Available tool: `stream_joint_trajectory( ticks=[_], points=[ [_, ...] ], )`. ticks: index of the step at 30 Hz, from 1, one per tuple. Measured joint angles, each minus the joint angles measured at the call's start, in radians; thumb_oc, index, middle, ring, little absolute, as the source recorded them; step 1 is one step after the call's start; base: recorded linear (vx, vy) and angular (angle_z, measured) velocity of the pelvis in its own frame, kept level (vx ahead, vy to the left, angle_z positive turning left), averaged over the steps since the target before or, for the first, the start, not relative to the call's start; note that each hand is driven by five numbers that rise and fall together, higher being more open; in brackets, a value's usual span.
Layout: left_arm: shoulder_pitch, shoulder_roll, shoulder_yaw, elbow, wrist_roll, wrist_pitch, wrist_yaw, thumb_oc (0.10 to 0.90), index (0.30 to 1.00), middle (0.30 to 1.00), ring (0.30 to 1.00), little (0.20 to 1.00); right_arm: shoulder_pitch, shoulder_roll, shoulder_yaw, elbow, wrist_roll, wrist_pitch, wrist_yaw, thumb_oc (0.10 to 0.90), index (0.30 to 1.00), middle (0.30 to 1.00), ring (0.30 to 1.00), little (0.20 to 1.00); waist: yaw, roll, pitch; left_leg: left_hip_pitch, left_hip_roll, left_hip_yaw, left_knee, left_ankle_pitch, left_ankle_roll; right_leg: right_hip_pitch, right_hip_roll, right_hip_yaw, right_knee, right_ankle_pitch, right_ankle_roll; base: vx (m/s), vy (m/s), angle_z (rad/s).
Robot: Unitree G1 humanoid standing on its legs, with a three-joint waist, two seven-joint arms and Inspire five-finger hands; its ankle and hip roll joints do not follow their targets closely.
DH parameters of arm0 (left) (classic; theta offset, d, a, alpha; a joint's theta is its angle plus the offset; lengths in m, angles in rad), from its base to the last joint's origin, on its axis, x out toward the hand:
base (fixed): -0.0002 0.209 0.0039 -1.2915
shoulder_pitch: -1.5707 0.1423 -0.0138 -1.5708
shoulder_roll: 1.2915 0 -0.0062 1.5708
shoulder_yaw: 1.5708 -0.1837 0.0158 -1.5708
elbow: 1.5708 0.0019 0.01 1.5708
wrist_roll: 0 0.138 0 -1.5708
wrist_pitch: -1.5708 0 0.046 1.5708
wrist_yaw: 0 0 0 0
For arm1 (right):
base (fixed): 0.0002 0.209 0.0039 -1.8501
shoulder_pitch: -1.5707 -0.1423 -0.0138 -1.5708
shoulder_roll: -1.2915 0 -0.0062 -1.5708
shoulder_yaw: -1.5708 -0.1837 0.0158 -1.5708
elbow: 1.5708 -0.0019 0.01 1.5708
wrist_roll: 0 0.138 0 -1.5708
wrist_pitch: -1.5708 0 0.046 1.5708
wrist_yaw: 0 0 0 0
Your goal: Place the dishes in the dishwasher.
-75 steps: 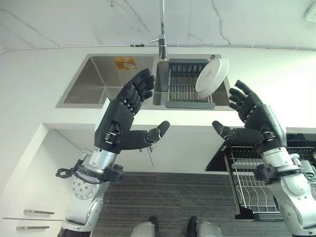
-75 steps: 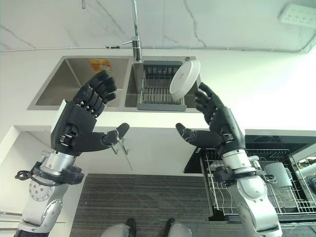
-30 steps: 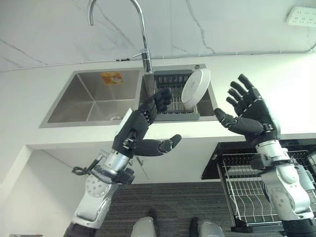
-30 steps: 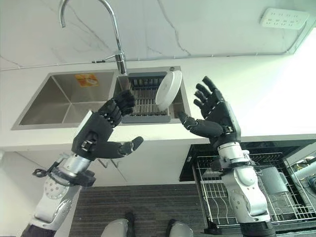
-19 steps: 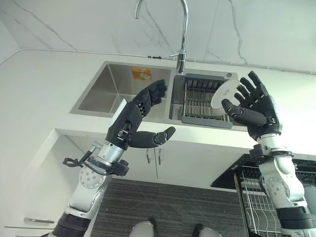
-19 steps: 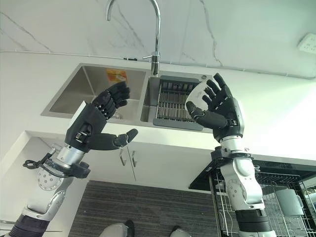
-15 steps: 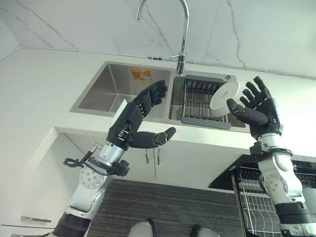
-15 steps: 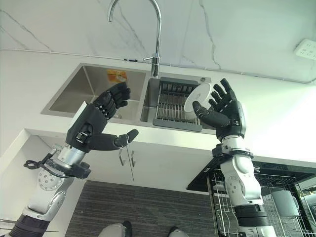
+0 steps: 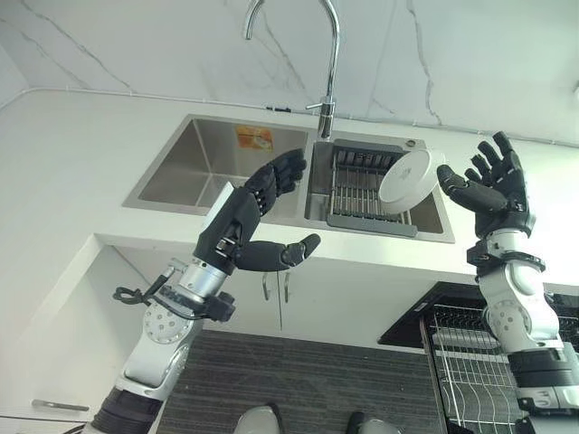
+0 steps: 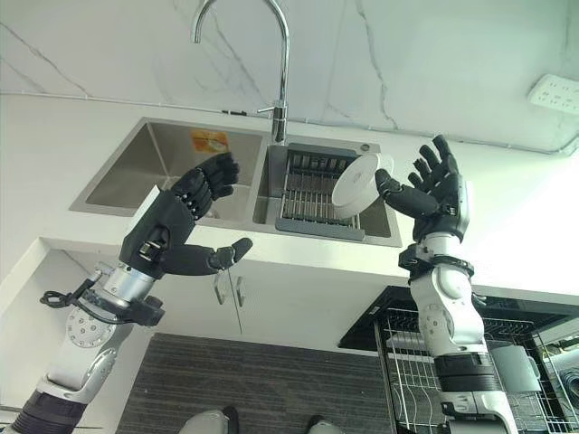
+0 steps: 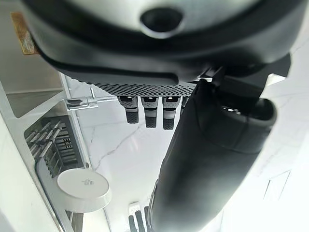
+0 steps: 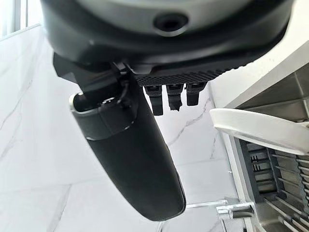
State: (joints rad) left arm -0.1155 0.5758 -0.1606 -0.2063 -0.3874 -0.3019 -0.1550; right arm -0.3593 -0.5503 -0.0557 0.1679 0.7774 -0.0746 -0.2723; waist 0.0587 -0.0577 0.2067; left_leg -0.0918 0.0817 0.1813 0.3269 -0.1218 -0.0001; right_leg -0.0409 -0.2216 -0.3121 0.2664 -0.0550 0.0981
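A white plate [image 9: 403,181] leans on edge in the dark dish rack [image 9: 362,185] that sits in the sink's right basin. My right hand [image 9: 495,184] is raised just right of the plate, fingers spread and open, its thumb near the plate's rim and holding nothing. In the right wrist view the plate [image 12: 260,127] shows past the straight fingers [image 12: 169,95]. My left hand [image 9: 237,224] hovers open in front of the left basin, empty. The dishwasher's pulled-out wire rack [image 10: 418,372] lies low on the right, under the counter.
A tall chrome tap [image 9: 327,63] rises behind the divide of the steel double sink [image 9: 194,167]. The white counter [image 9: 63,163] runs to both sides. A cup [image 10: 517,366] sits in the dishwasher rack. A wall socket [image 10: 554,94] is at the far right.
My right hand has moved right and a little up, off the plate's face to beside its rim. The left hand has kept its pose. The camera has shifted slightly.
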Motion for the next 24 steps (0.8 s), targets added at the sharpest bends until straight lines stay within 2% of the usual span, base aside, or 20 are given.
stream_joint_trajectory(
  ticks=[9,14,21,24],
  points=[
    [-0.005,0.001,-0.006,0.011,-0.001,0.017,-0.001,0.800,0.900,0.900,0.900,0.900,-0.015,-0.007,-0.002,0.161,0.208,0.020,0.039,0.800,0.900,0.900,0.900,0.900,0.004,0.011,-0.005,0.003,0.005,0.001,0.000,0.000,-0.002,0.005,0.006,0.000,0.000,0.002,-0.004,0.00,-0.003,-0.01],
    [-0.014,0.010,-0.015,0.016,-0.002,0.018,0.009,0.800,0.900,0.900,0.900,0.900,-0.051,-0.025,-0.002,0.230,0.228,0.036,0.055,0.800,0.900,0.900,0.900,0.900,0.005,0.017,-0.009,0.010,0.004,-0.001,0.000,0.000,-0.003,0.015,0.006,-0.001,-0.003,0.003,-0.004,0.00,0.000,0.00],
    [-0.015,0.010,-0.038,0.020,-0.003,0.018,0.014,0.800,0.900,0.900,0.900,0.900,-0.055,-0.037,0.000,0.251,0.307,0.103,0.099,0.800,0.900,0.900,0.900,0.900,0.018,0.022,-0.012,0.011,0.004,-0.001,0.000,0.000,-0.003,0.016,0.006,-0.002,-0.003,0.003,-0.004,0.00,0.000,0.00],
    [-0.022,0.011,-0.040,0.037,-0.006,0.018,0.015,0.800,0.900,0.900,0.900,0.900,-0.080,-0.037,0.000,0.319,0.326,0.124,0.122,0.800,0.900,0.900,0.900,0.900,0.027,0.023,-0.012,0.011,0.004,-0.003,0.000,0.001,-0.003,0.017,0.006,-0.004,-0.002,0.003,-0.004,0.00,0.003,0.01]
  ],
)
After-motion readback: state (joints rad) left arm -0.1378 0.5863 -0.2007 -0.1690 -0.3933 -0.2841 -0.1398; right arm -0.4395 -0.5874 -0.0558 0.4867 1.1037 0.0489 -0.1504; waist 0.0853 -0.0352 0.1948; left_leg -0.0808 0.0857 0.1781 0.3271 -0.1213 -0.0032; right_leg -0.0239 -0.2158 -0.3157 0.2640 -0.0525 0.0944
